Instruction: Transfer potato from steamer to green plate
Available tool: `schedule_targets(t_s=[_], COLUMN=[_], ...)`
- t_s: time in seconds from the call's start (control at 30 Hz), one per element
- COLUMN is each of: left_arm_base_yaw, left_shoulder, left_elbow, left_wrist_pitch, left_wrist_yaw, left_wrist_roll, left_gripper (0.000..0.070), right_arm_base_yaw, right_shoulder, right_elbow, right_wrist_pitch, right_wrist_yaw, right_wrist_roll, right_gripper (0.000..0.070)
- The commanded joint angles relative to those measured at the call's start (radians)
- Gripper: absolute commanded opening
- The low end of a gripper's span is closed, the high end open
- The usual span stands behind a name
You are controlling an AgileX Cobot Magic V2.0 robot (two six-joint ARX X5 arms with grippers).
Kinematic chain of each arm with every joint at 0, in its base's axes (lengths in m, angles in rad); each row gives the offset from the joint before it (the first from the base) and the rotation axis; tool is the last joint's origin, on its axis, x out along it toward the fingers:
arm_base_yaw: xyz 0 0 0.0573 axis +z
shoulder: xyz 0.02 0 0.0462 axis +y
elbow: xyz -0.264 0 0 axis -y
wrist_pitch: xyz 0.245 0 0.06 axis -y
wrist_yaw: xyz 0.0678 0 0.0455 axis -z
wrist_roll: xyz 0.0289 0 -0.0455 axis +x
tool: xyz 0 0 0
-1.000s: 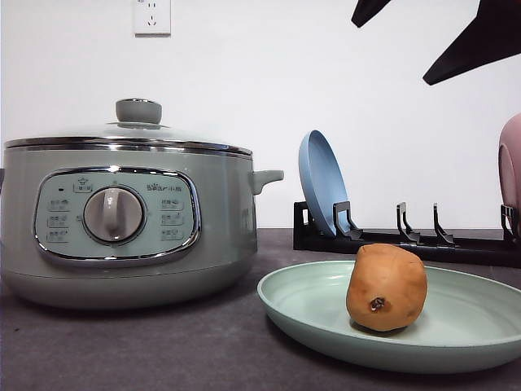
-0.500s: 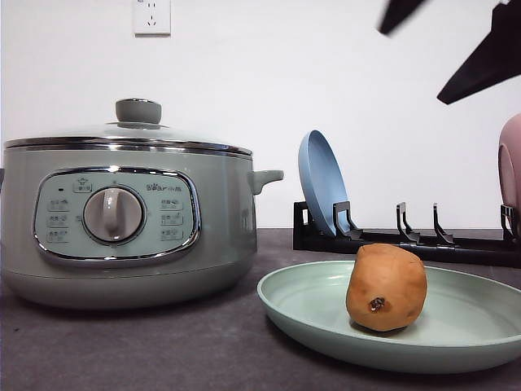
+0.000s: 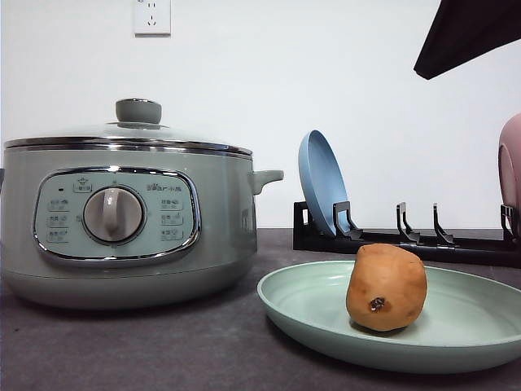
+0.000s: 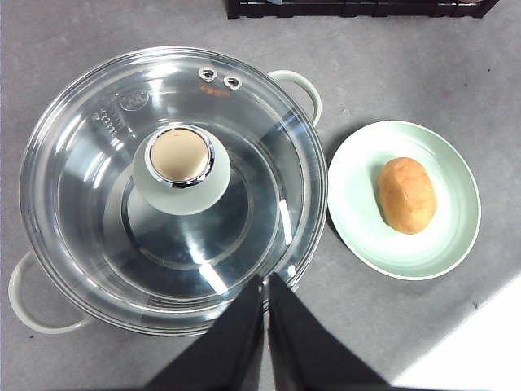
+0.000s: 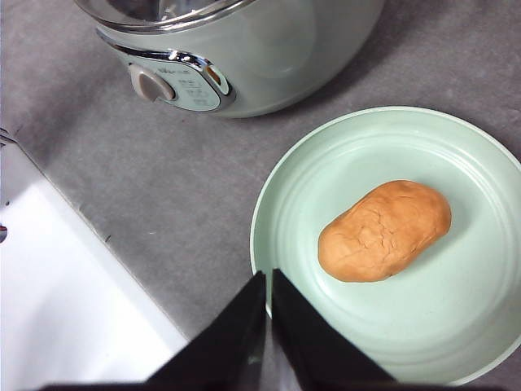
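Note:
The orange-brown potato (image 3: 386, 287) lies on the green plate (image 3: 309, 305), right of the steamer (image 3: 122, 236), whose glass lid (image 4: 171, 187) is on. In the left wrist view my left gripper (image 4: 265, 285) hangs shut and empty high over the lid's near rim, with the potato (image 4: 406, 195) and plate (image 4: 358, 220) off to one side. My right gripper (image 5: 269, 281) is shut and empty, well above the plate's rim (image 5: 326, 163) beside the potato (image 5: 384, 230). It appears as a dark shape (image 3: 468, 32) at the top right of the front view.
A black dish rack (image 3: 407, 240) stands behind the plate with a blue plate (image 3: 321, 183) upright in it and a pink plate (image 3: 511, 171) at the far right. The table's edge (image 5: 65, 285) runs near the steamer's front.
The right gripper's two spread fingers at the top right have come together into one dark shape and moved closer to the camera. Potato, plate and steamer have not moved.

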Motion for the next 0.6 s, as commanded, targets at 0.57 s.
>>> schedule_targets(t_s=[0.57], left_arm_base_yaw=[0.089], left_shoulder=[-0.128], left_elbow=[-0.010], left_wrist_pitch=[0.219], left_wrist_yaw=[-0.012], left_wrist_roll=[0.085], left_gripper=[0.0000], right_arm_base_yaw=[0.005], right_shoulder=[0.006], right_elbow=[0.016], right_wrist_pitch=[0.006], right_wrist_yaw=[-0.003], right_wrist_roll=[-0.005], right_gripper=[0.0000])
